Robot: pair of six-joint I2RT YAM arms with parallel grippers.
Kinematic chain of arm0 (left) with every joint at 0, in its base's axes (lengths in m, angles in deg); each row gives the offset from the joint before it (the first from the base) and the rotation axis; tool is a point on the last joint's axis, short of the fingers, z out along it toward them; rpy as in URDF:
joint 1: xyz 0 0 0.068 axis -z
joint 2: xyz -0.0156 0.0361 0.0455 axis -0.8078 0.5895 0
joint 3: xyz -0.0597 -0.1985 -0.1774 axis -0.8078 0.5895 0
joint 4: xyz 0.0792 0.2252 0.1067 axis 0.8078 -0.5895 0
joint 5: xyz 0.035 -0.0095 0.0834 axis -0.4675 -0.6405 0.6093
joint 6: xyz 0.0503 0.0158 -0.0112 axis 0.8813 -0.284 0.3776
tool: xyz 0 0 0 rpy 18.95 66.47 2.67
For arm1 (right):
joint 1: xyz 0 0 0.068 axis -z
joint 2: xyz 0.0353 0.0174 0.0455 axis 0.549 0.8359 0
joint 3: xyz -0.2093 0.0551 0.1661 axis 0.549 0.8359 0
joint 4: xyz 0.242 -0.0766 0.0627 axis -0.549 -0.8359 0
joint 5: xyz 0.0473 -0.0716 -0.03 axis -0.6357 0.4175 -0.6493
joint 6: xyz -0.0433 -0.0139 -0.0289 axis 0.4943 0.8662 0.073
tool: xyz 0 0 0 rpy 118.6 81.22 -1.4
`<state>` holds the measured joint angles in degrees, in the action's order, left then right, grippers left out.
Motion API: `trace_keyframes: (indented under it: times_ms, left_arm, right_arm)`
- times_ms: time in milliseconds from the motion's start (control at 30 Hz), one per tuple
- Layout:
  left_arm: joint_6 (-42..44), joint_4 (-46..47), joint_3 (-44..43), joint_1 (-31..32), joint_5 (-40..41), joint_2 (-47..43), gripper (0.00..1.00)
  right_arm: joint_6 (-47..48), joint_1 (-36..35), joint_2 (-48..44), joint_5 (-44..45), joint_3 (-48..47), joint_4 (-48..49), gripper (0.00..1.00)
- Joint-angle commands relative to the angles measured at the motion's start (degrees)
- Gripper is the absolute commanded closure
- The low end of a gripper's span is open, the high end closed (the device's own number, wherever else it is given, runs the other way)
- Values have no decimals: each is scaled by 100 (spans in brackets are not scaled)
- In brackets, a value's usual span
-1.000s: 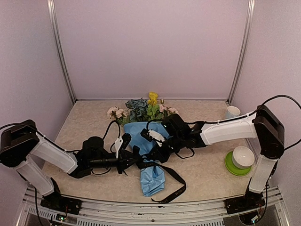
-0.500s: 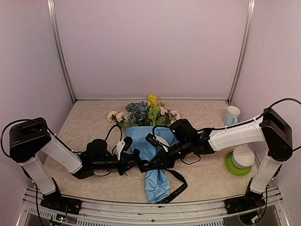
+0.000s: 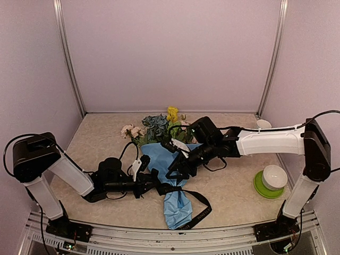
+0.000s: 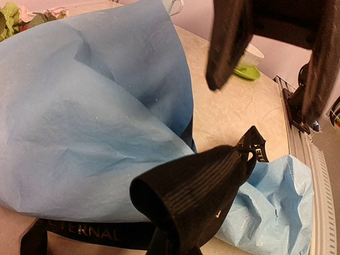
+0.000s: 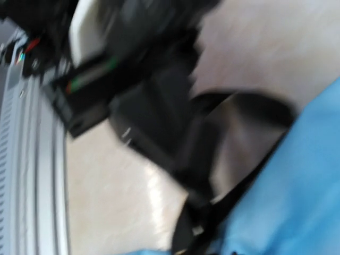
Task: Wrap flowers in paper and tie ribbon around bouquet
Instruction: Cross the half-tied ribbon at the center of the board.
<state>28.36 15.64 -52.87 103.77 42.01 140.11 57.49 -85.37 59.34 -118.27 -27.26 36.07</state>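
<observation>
Ribbon (image 3: 201, 201) is what your next move turns on. Your left fingers (image 3: 152, 184) are clamped shut on a folded bight of it, right at the left flank of the bouquet (image 3: 171, 175), where the paper (image 3: 159, 155) narrows. Your right fingers (image 3: 176, 169) stand apart with nothing between them, hanging just above the paper on the far side of that pinch; the left wrist view shows them parted above the held fold. From the right fingers, then, the fold lies toward you and a little to the left, close by. The bouquet's long axis runs from the flowers (image 3: 159, 123) at the far end to the crumpled tail of the cone near the front edge of the worktop (image 3: 234, 191). The ribbon crosses that axis at the waist and trails off in a loose loop to the right. I judge the right arm the one to take the fold. Count: one bouquet, one ribbon, one sheet of paper; off to the right, one bowl (image 3: 274, 176) on one green saucer (image 3: 260, 189), and one mug (image 3: 262, 125).
</observation>
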Motion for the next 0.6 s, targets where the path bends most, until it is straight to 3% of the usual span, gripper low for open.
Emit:
trace_keyframes:
  times_ms: [0,167,333,567]
  left_arm:
    - [-24,162,-43,-23,-118,-31,100]
    - [-3,154,11,-10,-76,-119,100]
    - [2,99,19,12,-72,-143,100]
    - [-35,104,-10,34,-76,-75,100]
  right_arm:
    - [-63,270,-34,450,-325,-236,55]
    - [-80,207,636,953,-615,-669,75]
    - [137,-41,924,1023,-642,-849,80]
    - [289,-228,873,372,-410,-547,82]
